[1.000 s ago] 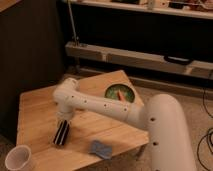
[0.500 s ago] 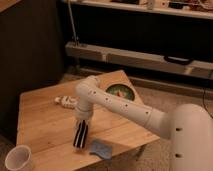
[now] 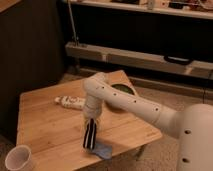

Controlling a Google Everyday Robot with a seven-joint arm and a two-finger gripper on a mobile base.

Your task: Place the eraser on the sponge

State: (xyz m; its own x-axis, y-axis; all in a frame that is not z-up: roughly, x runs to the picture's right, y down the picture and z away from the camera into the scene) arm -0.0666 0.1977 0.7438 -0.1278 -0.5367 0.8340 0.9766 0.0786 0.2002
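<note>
My gripper [image 3: 92, 126] hangs straight down from the white arm over the front part of the wooden table [image 3: 45, 130]. It is shut on the eraser [image 3: 90, 138], a long black block with a pale stripe, held upright. The eraser's lower end is just above the left edge of the sponge [image 3: 103, 150], a small flat blue-grey pad near the table's front edge. Whether the two touch cannot be made out.
A white bottle [image 3: 70, 102] lies on its side behind the gripper. The green bowl [image 3: 122, 92] sits at the table's back right, partly behind the arm. A white cup [image 3: 19, 159] stands at the front left corner. Dark shelving fills the background.
The arm has carried the eraser from the table's left-front area rightward, and it now hangs at the sponge's left edge. The bottle has come into view behind the arm.
</note>
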